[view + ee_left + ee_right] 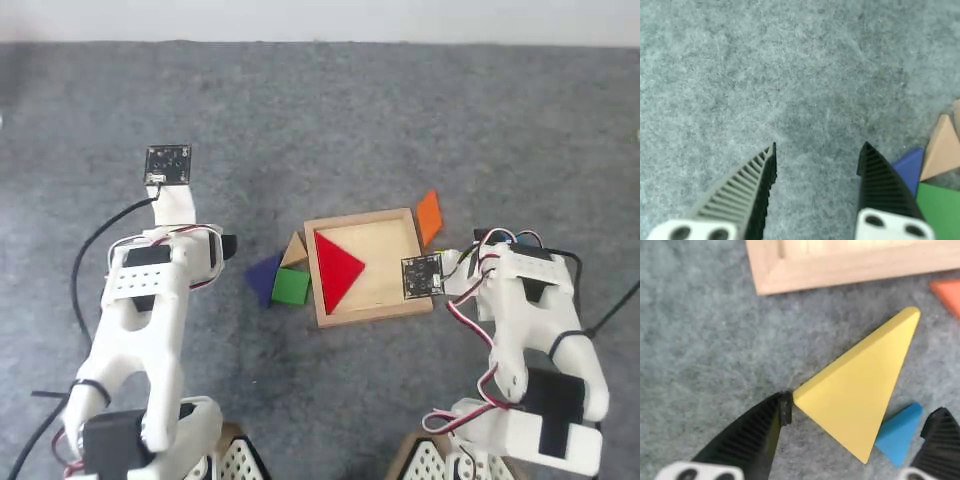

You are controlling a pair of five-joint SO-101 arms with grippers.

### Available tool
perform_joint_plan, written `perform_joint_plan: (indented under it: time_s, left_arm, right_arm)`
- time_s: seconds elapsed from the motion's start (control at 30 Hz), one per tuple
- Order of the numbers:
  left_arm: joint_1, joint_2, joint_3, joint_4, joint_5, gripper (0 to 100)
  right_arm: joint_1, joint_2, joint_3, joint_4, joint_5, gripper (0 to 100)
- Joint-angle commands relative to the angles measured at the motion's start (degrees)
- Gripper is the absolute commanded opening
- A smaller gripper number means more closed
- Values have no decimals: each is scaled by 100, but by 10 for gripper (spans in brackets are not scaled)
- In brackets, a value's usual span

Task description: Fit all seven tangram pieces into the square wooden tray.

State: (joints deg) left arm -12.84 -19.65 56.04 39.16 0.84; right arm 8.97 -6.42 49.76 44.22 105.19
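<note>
Yellow, likely stiff and light, the triangle (pixel 860 385) we would pinch across its flat edges with our open right tool (pixel 862 414), our left tool (pixel 817 152) open too.

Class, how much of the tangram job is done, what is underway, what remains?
Done: only the red triangle lies in the tray. In hand: nothing gripped; right gripper open at the yellow triangle. Remaining outside: that, light blue triangle, orange piece, tan triangle, green square, dark blue piece.
</note>
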Motion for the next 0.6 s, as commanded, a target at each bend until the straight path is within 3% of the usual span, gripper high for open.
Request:
perform_joint_plan:
  time_s: [0.0,0.2,0.57]
  left_arm:
    - [-35,-35,-31,-105,44,257]
    - [-35,-35,-31,-105,44,257]
    - [-35,-35,-31,-105,44,257]
  right_arm:
    - [-31,180,-62,22,62,352]
    - [-22,189,-88,48,62,62]
    - [-31,180,-97,40,-35,41]
